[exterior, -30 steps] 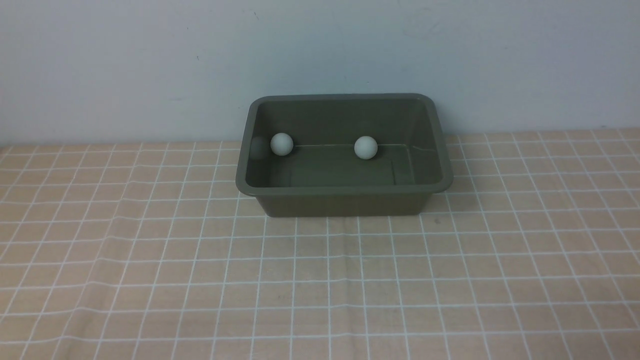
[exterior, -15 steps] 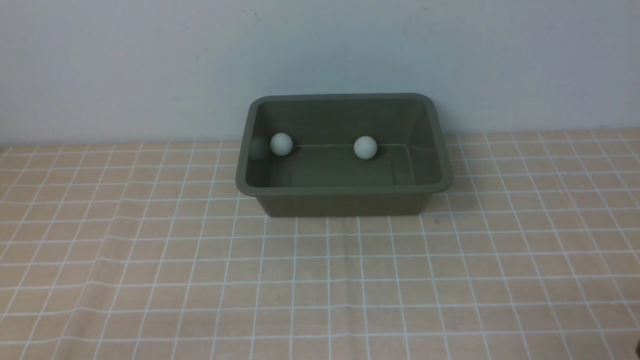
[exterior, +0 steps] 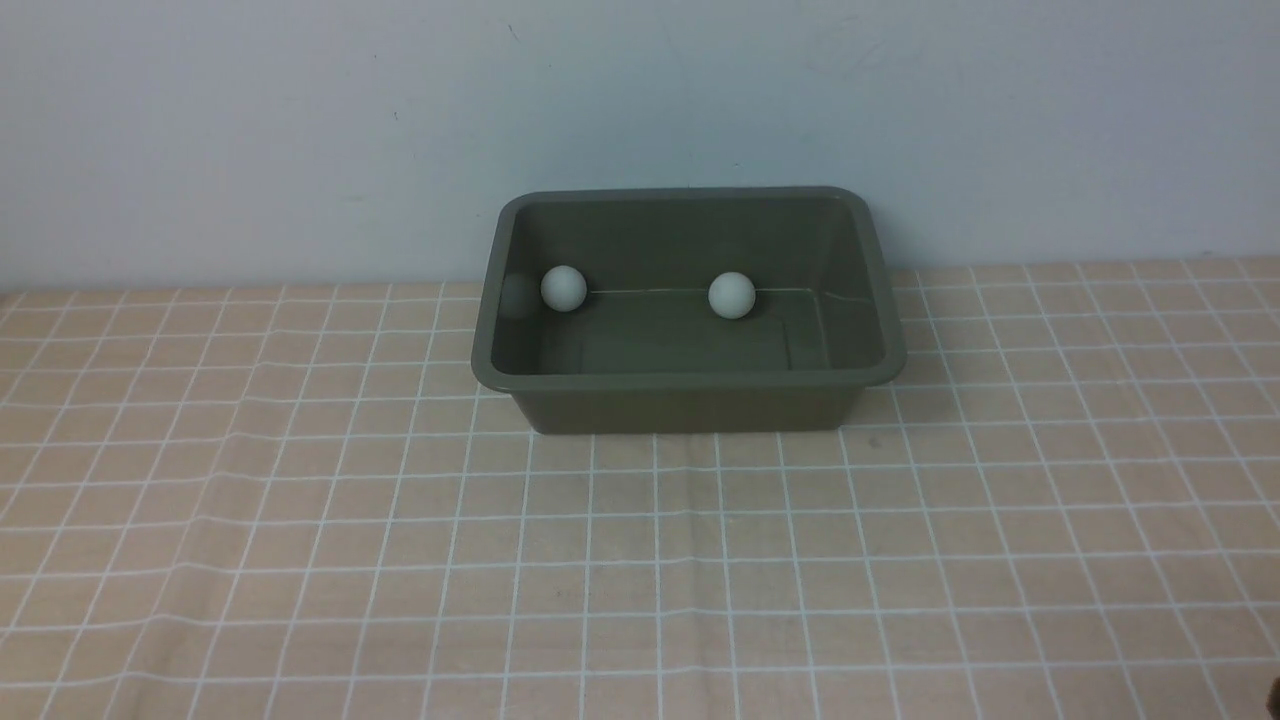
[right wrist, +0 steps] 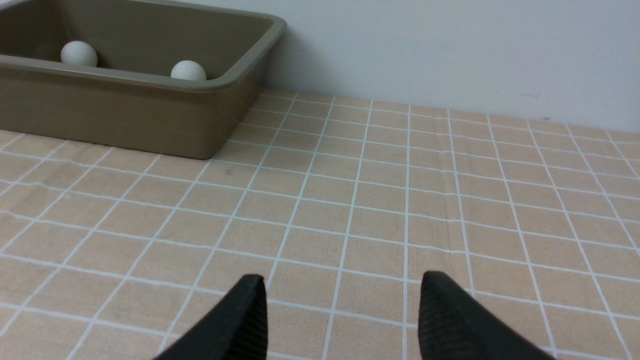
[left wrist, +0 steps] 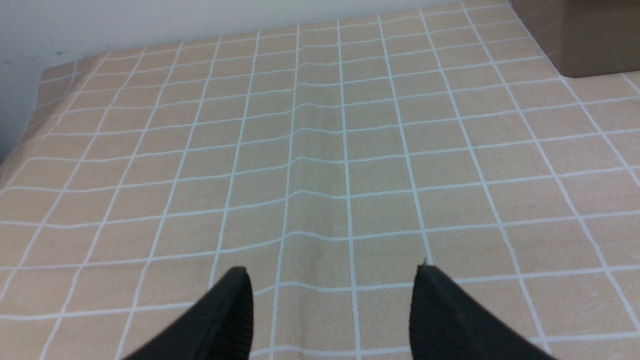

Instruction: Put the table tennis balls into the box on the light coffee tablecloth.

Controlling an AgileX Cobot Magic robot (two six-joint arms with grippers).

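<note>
Two table tennis balls lie inside the box [exterior: 688, 310], which stands at the upper centre of the front frame, its far rim close to the pale wall [exterior: 300, 130]. The left ball [exterior: 563, 288] rests at the foot of the far wall near the box's left end, and the right ball [exterior: 731, 295] rests on the same line nearer the middle, the two well apart. No third ball shows in any view. In the front view neither arm appears; only a dark sliver sits at the lower right corner, too small to identify. In the left wrist view the left gripper [left wrist: 332, 305] shows its two black fingers [left wrist: 227, 320] spread apart with nothing between them, over bare light coffee tablecloth [exterior: 640, 560]; a corner of the box sits at the upper right of that frame, well apart from the fingers. In the right wrist view the right gripper [right wrist: 340, 310] likewise has its fingers [right wrist: 450, 320] spread and holding nothing, with the box at the upper left of the frame, both balls visible over its near rim, well apart from the fingertips. The cloth covers the surface in an open stretch across the lower half of the front frame, with light creases at the left, and its left edge shows at the far left of the left wrist view.
</note>
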